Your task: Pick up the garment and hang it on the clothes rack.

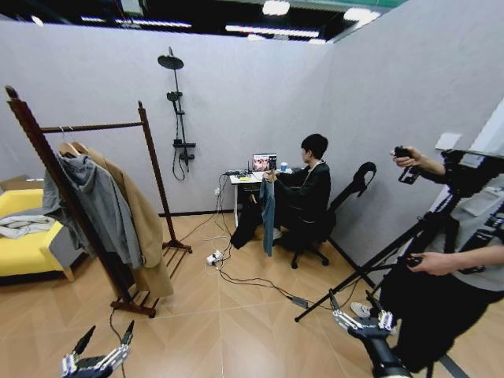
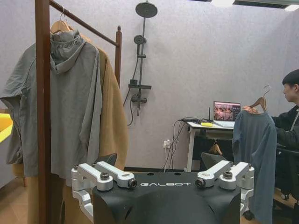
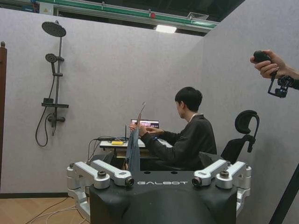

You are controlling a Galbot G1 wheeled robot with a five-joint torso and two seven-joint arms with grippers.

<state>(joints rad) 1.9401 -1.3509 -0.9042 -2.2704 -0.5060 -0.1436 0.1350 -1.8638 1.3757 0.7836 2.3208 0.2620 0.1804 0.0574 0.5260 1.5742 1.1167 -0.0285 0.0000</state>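
Observation:
The garment [image 1: 268,214], a teal-blue top on a wooden hanger, hangs from the raised hand of a person seated at the desk across the room. It also shows front-on as the garment [image 2: 254,154] and edge-on as the garment [image 3: 133,150]. The clothes rack [image 1: 94,126] stands to my left, its near post [image 2: 43,93] close by, with a grey hooded jacket [image 1: 98,201] and a tan coat [image 1: 146,224] on its rail. My left gripper [image 1: 102,346] [image 2: 166,183] and right gripper [image 1: 362,319] [image 3: 162,181] are held low in front of me, both open and holding nothing, far from the garment.
A yellow sofa [image 1: 24,244] sits behind the rack at far left. A black shower pole [image 1: 178,118] is on the back wall. Cables and a power strip [image 1: 214,257] lie on the floor. A tripod [image 1: 394,256] and a standing person crowd the right side.

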